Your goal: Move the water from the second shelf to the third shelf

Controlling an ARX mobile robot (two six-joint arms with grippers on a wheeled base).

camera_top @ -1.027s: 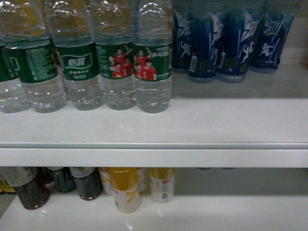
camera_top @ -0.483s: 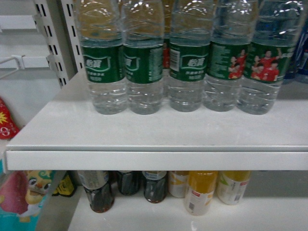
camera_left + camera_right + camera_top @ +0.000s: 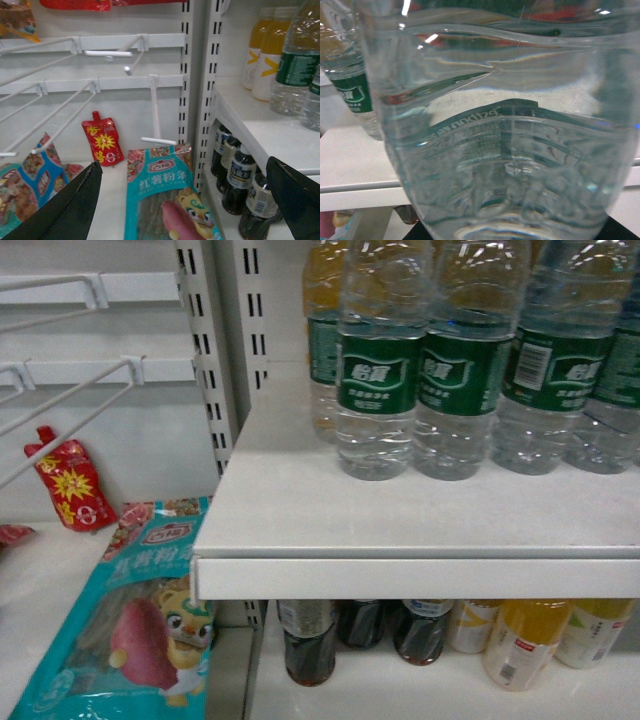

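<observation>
A clear ribbed water bottle (image 3: 500, 125) fills the right wrist view. My right gripper (image 3: 512, 236) is shut on it, and only dark finger edges show at the bottom corners. Behind it another green-labelled water bottle (image 3: 350, 90) stands on a white shelf (image 3: 355, 170). In the head view several water bottles (image 3: 376, 380) stand in a row on the white shelf (image 3: 400, 530); neither gripper shows there. My left gripper (image 3: 180, 200) is open with nothing between its fingers, over a teal packet (image 3: 165, 200).
Dark drink bottles (image 3: 308, 640) and orange drink bottles (image 3: 525, 640) stand on the shelf below. Left of the slotted upright (image 3: 215, 370) are wire hooks (image 3: 70, 420), a red pouch (image 3: 70, 480) and a teal packet (image 3: 130, 630).
The head view has swung left. The water row has slid to the right of the frame, and the shelf's left end, the upright and the hook rack have come into view.
</observation>
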